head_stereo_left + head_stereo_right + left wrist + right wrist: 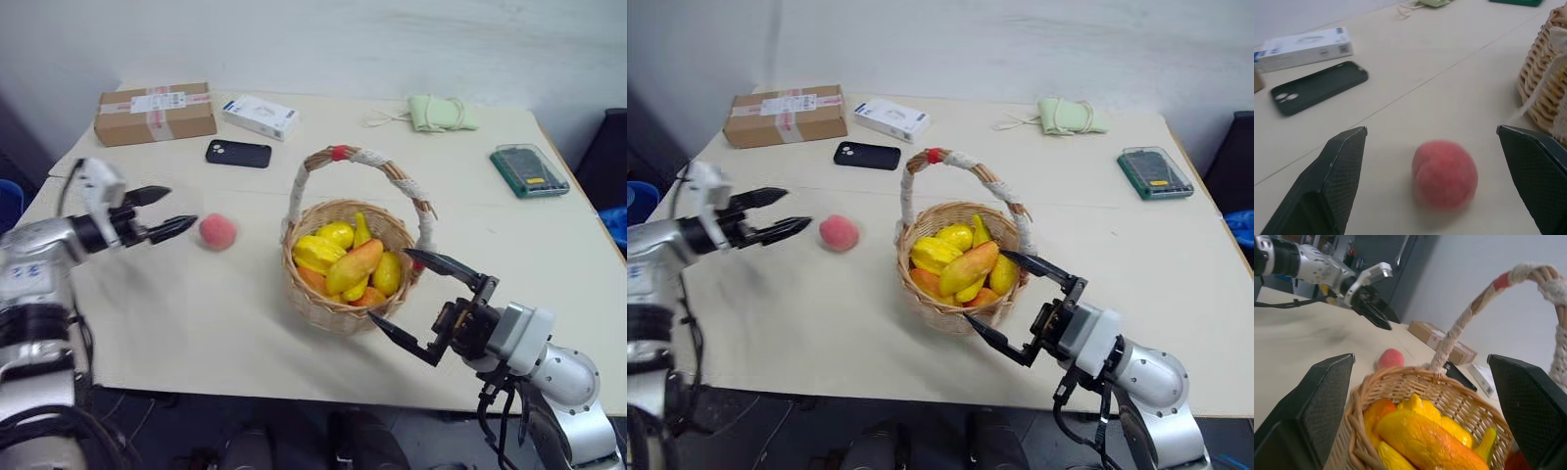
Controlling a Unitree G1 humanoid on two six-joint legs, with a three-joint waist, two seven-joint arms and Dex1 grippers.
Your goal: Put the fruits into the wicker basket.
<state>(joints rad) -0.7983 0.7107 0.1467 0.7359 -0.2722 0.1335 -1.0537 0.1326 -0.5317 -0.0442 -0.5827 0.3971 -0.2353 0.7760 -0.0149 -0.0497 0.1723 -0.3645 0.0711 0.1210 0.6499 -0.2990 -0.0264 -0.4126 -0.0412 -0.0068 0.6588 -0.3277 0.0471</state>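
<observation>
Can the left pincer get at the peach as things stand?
Probably yes. The left pincer is open beside the peach, which lies alone on the table, apart from the wicker basket.

Round woven wicker basket (323,294): tan weave; arched handle wrapped in off-white cloth with red ends.
Elongated mango-like fruit (355,264): yellow shading to orange-red.
Other fruits in the basket (323,250): some yellow, some orange.
Small round peach (217,232): pink-red, softly mottled.
Flat rectangular table top (196,323): pale cream, unpatterned.
Cardboard parcel (155,113), far left corner: brown, white label, pale tape printed in red.
Slim carton (260,117): white with blue-grey print.
Phone case (238,154): black.
Folded cloth pouch (441,113), far edge: pale green.
Flat box (529,170), right edge: dark green with clear lid.
Left gripper (162,212) and right gripper (416,299): black fingers with fine cross-hatched texture.
</observation>
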